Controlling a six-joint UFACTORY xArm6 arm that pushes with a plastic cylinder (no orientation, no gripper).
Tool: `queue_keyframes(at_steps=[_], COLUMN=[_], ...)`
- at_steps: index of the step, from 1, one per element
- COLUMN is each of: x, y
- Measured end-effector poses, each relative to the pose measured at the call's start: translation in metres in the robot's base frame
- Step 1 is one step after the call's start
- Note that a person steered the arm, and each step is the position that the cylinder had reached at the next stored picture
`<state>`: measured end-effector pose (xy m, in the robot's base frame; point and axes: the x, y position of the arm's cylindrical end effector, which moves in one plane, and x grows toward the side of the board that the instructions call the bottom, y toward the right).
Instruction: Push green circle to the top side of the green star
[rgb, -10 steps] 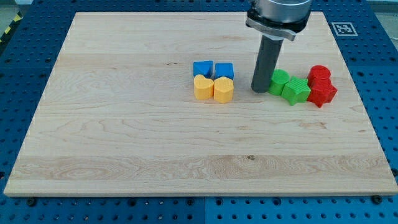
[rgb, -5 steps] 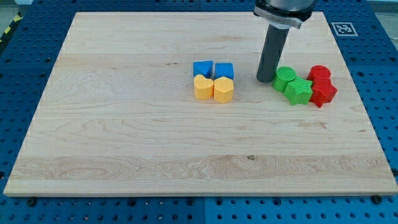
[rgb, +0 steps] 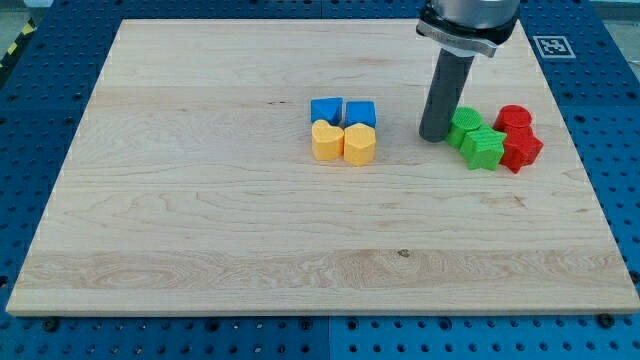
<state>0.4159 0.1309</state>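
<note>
A lab bench: wooden board (rgb: 200, 220) on blue perforated table (rgb: 610, 120), fiducial marker (rgb: 551, 45).

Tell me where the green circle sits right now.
The green circle sits in the board's upper right part, touching the green star at its upper left, with my tip against its left edge and the red blocks to its right.

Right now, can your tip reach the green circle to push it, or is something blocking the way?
Probably yes. My tip is right at the view's left edge of the green circle, with nothing between them. The green star lies against the circle's lower right.
</note>
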Motion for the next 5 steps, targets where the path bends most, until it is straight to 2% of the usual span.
queue_keyframes(at_steps=[3,5], x=[-0.001,-0.021], y=[0.009,0.009])
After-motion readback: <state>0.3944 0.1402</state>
